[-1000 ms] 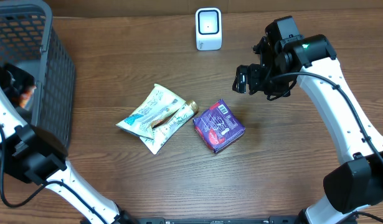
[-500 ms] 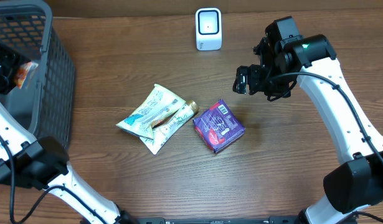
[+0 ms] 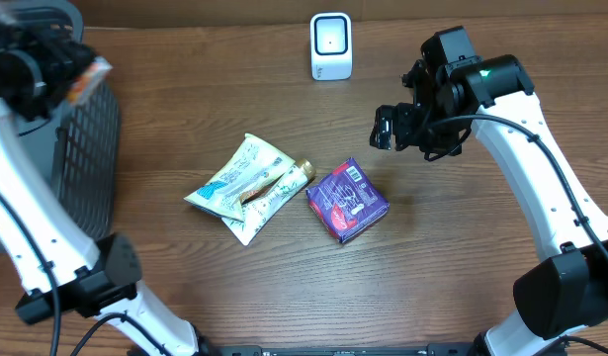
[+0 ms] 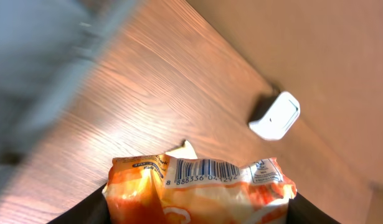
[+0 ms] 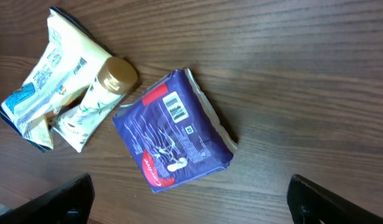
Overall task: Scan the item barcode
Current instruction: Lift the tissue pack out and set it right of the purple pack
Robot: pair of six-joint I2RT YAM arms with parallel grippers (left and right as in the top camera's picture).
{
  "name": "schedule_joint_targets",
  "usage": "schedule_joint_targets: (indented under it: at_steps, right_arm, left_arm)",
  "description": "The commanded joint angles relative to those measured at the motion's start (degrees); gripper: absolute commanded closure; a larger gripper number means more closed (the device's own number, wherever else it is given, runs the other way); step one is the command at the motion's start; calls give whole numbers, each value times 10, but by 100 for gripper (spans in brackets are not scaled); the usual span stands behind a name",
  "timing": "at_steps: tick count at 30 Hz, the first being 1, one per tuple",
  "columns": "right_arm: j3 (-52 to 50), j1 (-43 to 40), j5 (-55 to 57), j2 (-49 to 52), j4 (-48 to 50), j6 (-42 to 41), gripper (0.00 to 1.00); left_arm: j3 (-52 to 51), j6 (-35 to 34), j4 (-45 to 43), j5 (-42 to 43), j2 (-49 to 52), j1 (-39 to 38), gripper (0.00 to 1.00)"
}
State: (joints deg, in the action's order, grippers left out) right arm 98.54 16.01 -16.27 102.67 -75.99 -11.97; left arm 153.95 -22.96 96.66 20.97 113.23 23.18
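Up beside the basket [image 3: 86, 148], the left gripper [image 3: 44, 67] is clamped on an orange snack packet [image 4: 197, 193], its barcode end pointing outward, probably to aim it at the white scanner [image 4: 275, 116] farther across the table. That packet is crinkled, with a white barcode strip. Farther off, the right gripper [image 3: 386, 129] hangs wide apart, empty, near a purple packet [image 3: 346, 201].

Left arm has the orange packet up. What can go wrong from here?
1. The barcode sits on a crinkled, curved edge of the orange packet; the scanner might misread it.
2. In the overhead view the packet hangs right at the basket corner; a low swing toward the scanner could clip the rim.
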Motion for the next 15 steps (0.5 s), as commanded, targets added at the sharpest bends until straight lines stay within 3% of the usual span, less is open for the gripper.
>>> schedule_joint_targets:
  at_steps: [1, 4, 8, 15]
  right_arm:
    - [-1, 2, -3, -3, -16, 0, 0]
    - [-1, 2, -3, -3, -54, 29, 0]
    - [-1, -3, 13, -3, -62, 33, 0]
    - [11, -54, 35, -5, -65, 33, 2]
  left_arm:
    - [-21, 29, 1, -75, -5, -102, 42]
    - [-67, 29, 1, -150, -5, -215, 42]
    - [-132, 28, -22, -195, -4, -307, 42]
    - [-301, 19, -130, -201, -4, -426, 43]
